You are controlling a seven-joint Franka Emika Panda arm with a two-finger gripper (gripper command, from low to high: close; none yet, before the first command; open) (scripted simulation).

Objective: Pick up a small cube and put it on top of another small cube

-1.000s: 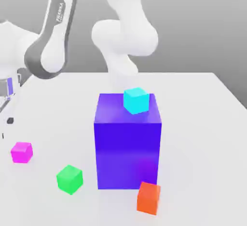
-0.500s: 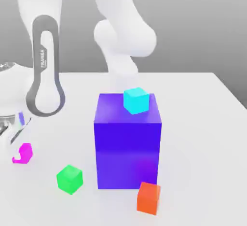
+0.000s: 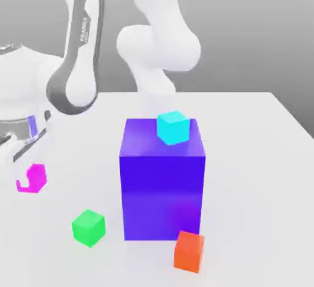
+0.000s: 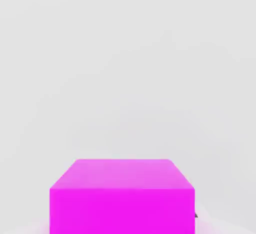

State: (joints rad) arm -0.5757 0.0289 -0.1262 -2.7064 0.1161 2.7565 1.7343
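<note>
Cube (image 3: 38,179) (image 4: 122,208), plain bright magenta-pink.

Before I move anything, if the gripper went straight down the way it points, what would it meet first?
Most likely the white tabletop, with the magenta cube in the jaws of the gripper touching it first. How much gap is left below is unclear.

The large blue-violet block (image 3: 162,197) looks smooth and glossy, the arm (image 3: 160,46) like smooth plastic.
</note>
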